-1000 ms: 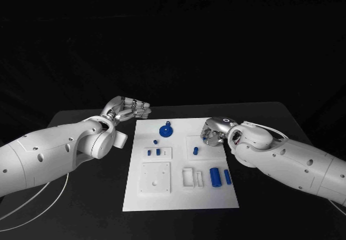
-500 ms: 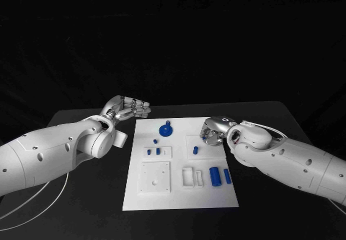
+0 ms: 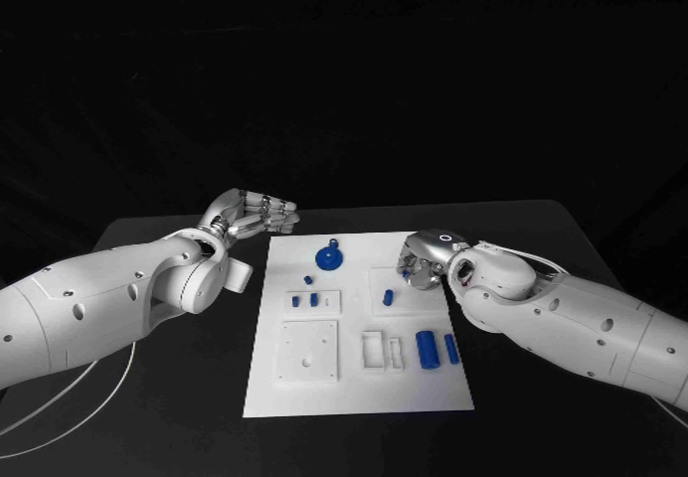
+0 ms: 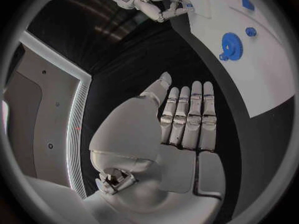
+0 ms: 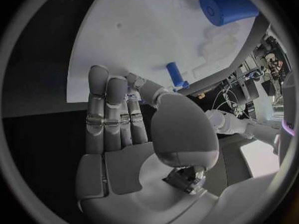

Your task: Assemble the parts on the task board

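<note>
Fingers of my right hand (image 3: 421,266) are curled toward the thumb and close together with a small blue piece pinched at their tips; in the right wrist view the fingertips (image 5: 107,87) reach over the edge of the task board (image 3: 359,393), though whether they touch it I cannot tell. Just beyond them a small blue peg (image 3: 389,296) stands on the board, nearer to this hand than to the other. Further down the board from that peg, toward me, two blue cylinders (image 3: 428,349) lie side by side, their long axes running along the board's length. My judgement is that the peg is the piece the next move turns on, since it sits just inward from my right fingertips, toward the board's middle.

My left hand (image 3: 256,216) hovers off the board's far left corner, over the black worktop (image 3: 172,397), fingers loosely extended and side by side, holding nothing. From that corner the blue gear (image 3: 330,259) lies a little inward on the board, the nearest part to this hand. Nearer me than the gear, a few small blue pieces (image 3: 304,299) stand by a white block (image 3: 310,352)
</note>
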### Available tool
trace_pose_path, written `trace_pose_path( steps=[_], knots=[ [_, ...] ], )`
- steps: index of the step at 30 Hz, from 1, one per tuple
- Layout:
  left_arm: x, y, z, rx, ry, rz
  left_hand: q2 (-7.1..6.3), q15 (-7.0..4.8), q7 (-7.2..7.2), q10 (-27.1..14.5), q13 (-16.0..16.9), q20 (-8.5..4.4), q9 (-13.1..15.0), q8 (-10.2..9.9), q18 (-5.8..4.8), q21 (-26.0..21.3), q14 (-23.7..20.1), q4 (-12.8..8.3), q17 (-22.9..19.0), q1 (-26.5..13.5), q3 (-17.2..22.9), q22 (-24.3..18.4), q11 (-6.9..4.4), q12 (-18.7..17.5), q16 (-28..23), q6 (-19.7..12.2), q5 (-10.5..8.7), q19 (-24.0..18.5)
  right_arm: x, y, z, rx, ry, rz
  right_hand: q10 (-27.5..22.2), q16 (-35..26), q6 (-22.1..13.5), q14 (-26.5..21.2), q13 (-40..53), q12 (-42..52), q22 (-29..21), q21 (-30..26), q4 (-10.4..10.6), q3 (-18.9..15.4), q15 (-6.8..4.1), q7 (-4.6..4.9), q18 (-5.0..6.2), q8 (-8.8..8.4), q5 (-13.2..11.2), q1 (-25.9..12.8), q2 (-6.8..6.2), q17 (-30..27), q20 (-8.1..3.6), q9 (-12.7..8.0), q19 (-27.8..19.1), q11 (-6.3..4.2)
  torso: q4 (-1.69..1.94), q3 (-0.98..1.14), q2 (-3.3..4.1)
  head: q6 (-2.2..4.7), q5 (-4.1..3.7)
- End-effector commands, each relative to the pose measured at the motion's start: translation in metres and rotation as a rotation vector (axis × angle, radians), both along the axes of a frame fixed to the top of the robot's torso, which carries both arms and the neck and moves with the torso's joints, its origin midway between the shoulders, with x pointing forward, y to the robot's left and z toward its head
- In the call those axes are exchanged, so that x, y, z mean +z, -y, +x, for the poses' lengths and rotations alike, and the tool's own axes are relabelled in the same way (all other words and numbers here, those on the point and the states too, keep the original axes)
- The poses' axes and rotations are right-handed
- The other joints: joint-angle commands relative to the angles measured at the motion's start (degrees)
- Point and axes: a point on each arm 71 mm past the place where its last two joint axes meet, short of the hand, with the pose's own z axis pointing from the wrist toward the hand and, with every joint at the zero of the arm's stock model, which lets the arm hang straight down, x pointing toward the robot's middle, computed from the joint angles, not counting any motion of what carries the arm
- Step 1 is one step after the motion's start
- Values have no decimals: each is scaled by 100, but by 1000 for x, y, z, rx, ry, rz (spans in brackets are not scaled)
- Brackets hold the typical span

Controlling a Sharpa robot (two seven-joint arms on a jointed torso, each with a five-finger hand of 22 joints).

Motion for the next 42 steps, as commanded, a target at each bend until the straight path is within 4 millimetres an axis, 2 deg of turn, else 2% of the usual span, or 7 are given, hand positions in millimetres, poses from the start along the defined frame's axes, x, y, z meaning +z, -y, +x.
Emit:
trace_pose_path(
  steps=[1,4,14,20,24,33,42],
  knots=[
    [2,1,0,-3,8,-9,12,-6,12,-44,2,-5,1,7,76,22,-31,-11,8,55,-32,-5,2,-15,-15,-25,2,41,-10,1,-2,-15,-15,-38,76,17,56,0,-7,-15,37,14,6,62,-48,-11,58,16,22,-1,-47,10,-34,-3,134,-42,-5,3,-2,0,-7],
    [2,1,0,-3,7,-9,12,-6,12,-44,2,-5,1,7,76,22,-31,-11,8,55,-32,-5,2,-15,-15,-25,2,41,-9,1,-3,-16,-9,-28,103,22,78,5,-6,-14,64,11,25,68,-56,-20,57,17,133,-28,-76,15,-39,0,144,-52,-6,1,0,2,-9],
    [1,1,0,0,6,-11,15,-1,13,-56,2,3,2,8,76,24,-38,16,9,38,-81,-65,4,-15,-15,-41,-32,48,-4,1,-5,-14,15,34,125,21,99,5,-5,-13,86,-3,39,64,-61,-26,57,17,144,-34,-92,15,-47,2,151,-61,0,1,-1,-2,-9],
    [1,-1,1,5,5,-12,15,-1,13,-56,2,3,2,8,76,24,-38,16,9,38,-81,-65,4,-15,-15,-41,-32,48,-1,4,-6,-22,24,66,130,21,107,6,-6,-14,96,-9,49,65,-62,-28,60,17,141,-33,-92,16,-49,3,154,-63,0,-7,-6,10,-14],
    [1,-1,1,8,4,-12,22,2,18,-66,3,5,1,7,77,24,-42,21,9,54,-114,-111,7,-14,-15,-53,-30,56,1,7,-5,-27,30,85,133,23,108,8,-6,-14,105,-12,58,69,-63,-28,66,17,141,-35,-96,17,-51,3,158,-64,-3,3,-6,12,-2],
    [1,-3,2,15,-3,-18,26,6,17,-77,3,10,1,8,76,23,-54,36,9,44,-136,-144,11,-14,-16,-61,-31,57,5,13,-5,-30,35,114,134,27,112,8,-6,-15,122,-25,71,74,-64,-30,79,17,148,-31,-105,21,-51,4,162,-65,3,4,0,37,-11],
    [1,-4,3,22,-5,-20,25,7,17,-78,3,11,1,7,76,22,-55,37,9,43,-138,-147,11,-15,-16,-62,-32,57,13,14,-6,-24,55,144,139,30,114,7,-6,-14,149,-40,85,59,-64,-30,94,16,152,-14,-112,25,-49,4,165,-66,-1,-1,-5,32,-25]
  ],
)
